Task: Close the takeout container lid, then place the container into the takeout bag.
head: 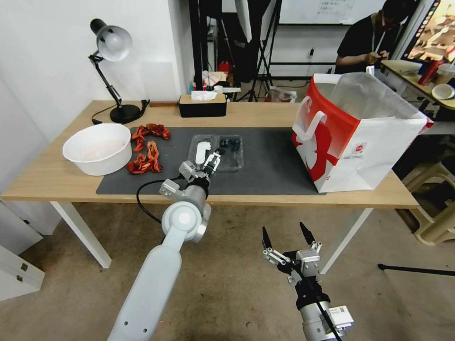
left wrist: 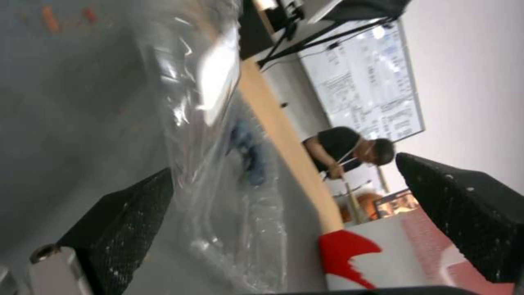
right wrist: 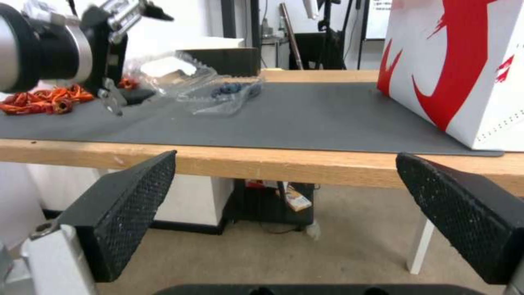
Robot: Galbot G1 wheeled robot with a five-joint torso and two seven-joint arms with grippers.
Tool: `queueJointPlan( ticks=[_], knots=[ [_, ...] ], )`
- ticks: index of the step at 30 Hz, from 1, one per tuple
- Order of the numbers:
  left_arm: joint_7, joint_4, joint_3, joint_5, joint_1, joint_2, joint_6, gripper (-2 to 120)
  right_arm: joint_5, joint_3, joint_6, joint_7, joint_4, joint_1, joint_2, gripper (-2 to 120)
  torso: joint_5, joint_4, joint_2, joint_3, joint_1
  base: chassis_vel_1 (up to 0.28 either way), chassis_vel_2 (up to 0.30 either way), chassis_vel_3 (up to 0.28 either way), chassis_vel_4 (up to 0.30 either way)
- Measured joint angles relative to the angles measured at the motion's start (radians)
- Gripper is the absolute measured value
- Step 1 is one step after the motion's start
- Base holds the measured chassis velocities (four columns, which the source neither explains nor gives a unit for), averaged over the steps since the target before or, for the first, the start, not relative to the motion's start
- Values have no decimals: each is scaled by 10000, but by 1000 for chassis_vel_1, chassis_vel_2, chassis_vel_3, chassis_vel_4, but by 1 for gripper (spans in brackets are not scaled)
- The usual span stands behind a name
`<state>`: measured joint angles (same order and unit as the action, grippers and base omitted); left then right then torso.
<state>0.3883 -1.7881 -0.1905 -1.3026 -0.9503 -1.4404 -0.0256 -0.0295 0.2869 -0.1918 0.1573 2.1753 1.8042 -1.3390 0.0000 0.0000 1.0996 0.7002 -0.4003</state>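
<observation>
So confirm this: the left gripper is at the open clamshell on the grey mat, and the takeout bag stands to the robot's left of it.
Not quite. The left gripper is at the open takeout container on the grey mat, but the takeout bag stands to the robot's right of it, as the head view shows.

A white-legged wooden table [head: 61, 182] is standing on a scuffed concrete floor [head: 227, 293] against a white wall [head: 47, 57], bearing a black desk lamp [head: 111, 71], while tripods [head: 265, 52] are crowding the room behind.
</observation>
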Motion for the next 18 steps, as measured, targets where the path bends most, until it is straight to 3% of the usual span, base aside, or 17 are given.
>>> queueJointPlan(
  ticks=[7, 18],
  knots=[
    [-1277, -27, 298, 654, 46, 93, 350, 100, 99, -9, -58, -3, -5, 70, -60, 100, 0, 0, 2, -2, 3, 0, 0, 0, 0],
    [-1891, 283, 752, 389, 622, -4, 75, 100, 221, 23, -77, -11, 36, 142, -157, 100, 1, 0, 3, -3, 3, 0, 0, 0, 0]
  ],
)
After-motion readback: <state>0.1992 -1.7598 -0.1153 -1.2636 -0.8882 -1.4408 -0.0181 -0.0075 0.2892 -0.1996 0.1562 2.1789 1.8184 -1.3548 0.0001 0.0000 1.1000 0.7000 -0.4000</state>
